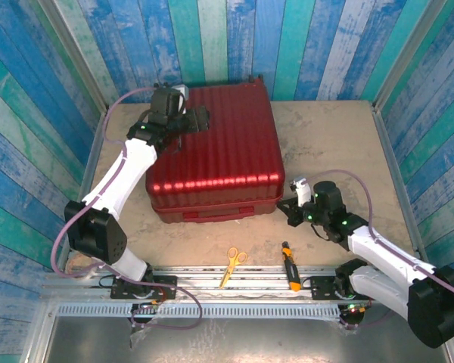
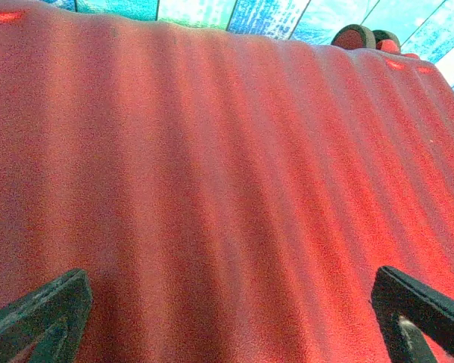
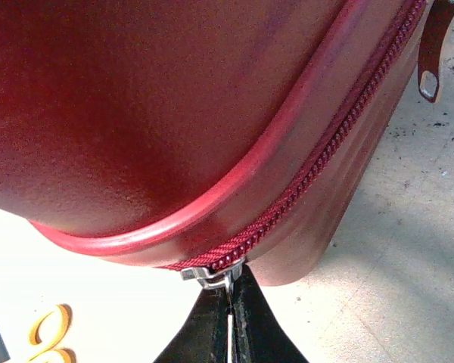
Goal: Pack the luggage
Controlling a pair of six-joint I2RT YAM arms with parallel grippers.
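Hovering over the far-left part of the luggage point(image 1: 216, 151), about 11 o'clock on its lid: left tool point(image 2: 228, 318), jaws spread wide, gripping nothing, ribbed red shell just beneath. Wheels point(image 2: 356, 36) past the far edge, toward 1 o'clock in left wrist view.

Luggage lying flat, lid up, centre-left on the surface point(image 1: 340, 144), ribs running 12 to 6. Outline near square from above, so long axis hard to call.

Key relation: right tool point(image 3: 228, 299) at the near-right corner of the case, roughly 4 o'clock of it, case lying toward 10 o'clock from that tool. Jaws pinched narrow on the zipper slider point(image 3: 212, 274), thin metal tab between the tips. Zipper track point(image 3: 318, 162) meshed, curving away round the corner toward 1 o'clock in right wrist view. Second pull tab point(image 3: 431, 53) dangling farther along the same seam.

Judgement: zip work, right arm far nearer the seam. Next move likely letting go of the tab. Risk of the tab slipping out at the corner bend.

Surface beige, gritty, sunlit. Yellow-handled scissors point(image 1: 232, 261) and orange-black screwdriver point(image 1: 290, 265) at 6 o'clock of the case, beside the metal rail point(image 1: 234, 281). Blue and teal plank walls point(image 1: 303, 45) on three sides.
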